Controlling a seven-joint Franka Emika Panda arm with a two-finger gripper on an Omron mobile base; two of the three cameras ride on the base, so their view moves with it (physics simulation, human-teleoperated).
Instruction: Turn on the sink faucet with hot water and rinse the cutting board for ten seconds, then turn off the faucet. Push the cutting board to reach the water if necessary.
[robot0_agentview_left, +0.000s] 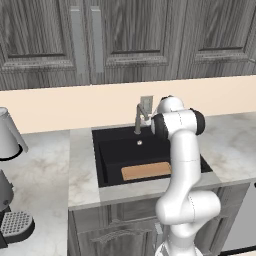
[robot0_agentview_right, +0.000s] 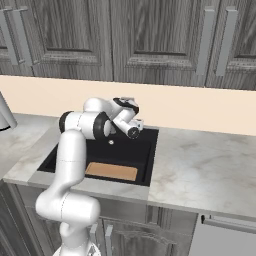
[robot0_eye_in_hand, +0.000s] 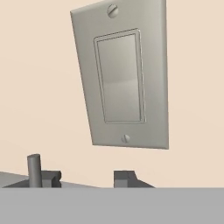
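The sink (robot0_agentview_left: 112, 150) sits at the centre of the left base view, a matte black basin set into the pale marble tabletop (robot0_agentview_left: 50, 170). Its small light drain (robot0_agentview_left: 139, 143) shows on the basin's back wall. The cutting board (robot0_agentview_left: 146, 171) lies flat on the basin floor at the front edge, right of centre; the arm crosses in front of its right end. In the right base view the same board (robot0_agentview_right: 111, 171) lies at the lower middle of the frame, along the basin's near wall.

The faucet (robot0_agentview_left: 139, 119) stands at the rear rim of the sink, just above frame centre in the left base view, with its spout reaching over the basin. No stream falls from the spout.

The gripper (robot0_eye_in_hand: 86, 178) is raised at the back of the sink, close to the faucet, pointing at the beige wall. In the hand view the two fingers (robot0_eye_in_hand: 126, 178) stand apart at the bottom of the frame with a clear gap between them and nothing clamped. A thin grey upright post (robot0_eye_in_hand: 34, 168) rises just left of the left finger. A grey wall switch plate (robot0_eye_in_hand: 121, 74) hangs above, tilted in the frame.

A grey kettle (robot0_agentview_left: 9, 135) stands on the tabletop at the left edge of the left base view.
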